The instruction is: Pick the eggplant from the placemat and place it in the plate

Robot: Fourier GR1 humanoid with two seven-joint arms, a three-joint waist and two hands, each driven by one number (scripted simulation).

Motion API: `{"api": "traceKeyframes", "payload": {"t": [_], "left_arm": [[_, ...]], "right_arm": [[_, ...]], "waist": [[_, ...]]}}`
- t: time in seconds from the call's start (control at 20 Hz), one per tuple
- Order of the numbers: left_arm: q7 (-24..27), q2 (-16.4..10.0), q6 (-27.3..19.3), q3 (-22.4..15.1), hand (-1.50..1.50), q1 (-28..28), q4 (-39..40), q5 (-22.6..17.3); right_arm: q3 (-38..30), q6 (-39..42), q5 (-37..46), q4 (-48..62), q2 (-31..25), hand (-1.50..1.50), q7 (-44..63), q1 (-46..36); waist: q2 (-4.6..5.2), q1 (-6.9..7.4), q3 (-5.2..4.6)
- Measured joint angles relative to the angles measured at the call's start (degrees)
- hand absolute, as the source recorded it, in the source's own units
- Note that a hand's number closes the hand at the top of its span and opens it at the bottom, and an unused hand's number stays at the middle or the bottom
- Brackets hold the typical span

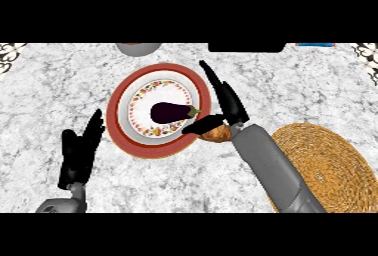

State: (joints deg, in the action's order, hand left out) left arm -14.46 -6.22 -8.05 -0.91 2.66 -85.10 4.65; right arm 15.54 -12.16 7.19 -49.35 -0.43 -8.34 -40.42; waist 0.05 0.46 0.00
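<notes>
1. Head view, nearest: the left hand (80, 150) rests over the desk (44, 90), fingers straight, probably parked clear of the work.
2. The woven placemat (325, 165) lies at right, with no eggplant on it.
3. The right hand (230, 107) stands just beside the plate (117, 122), fingers straight, holding nothing.
4. The eggplant (171, 112) lies in the plate, so the placing looks done.

No text, label, brand, number or sign can be read on anything in view.
</notes>
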Motion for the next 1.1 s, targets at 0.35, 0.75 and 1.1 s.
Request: {"api": "traceKeyframes", "payload": {"t": [0.35,0.75,1.1], "left_arm": [[1.32,0.04,0.86,0.96,0.00,-0.49,0.84,0.09],[1.90,0.23,1.56,1.78,0.00,-0.60,0.86,0.14],[0.93,1.45,0.48,0.98,0.00,-0.84,-0.14,1.69]], "right_arm": [[-2.60,0.31,3.66,-0.14,-0.63,-1.50,0.54,1.43],[-6.97,1.39,6.02,2.82,-2.54,-1.50,-3.32,2.64],[-11.29,2.82,6.12,3.74,-5.11,-1.50,-6.62,3.84]], "waist": [[-0.03,-0.17,0.00],[-0.01,-0.14,0.00],[-0.04,-0.16,0.00]]}}
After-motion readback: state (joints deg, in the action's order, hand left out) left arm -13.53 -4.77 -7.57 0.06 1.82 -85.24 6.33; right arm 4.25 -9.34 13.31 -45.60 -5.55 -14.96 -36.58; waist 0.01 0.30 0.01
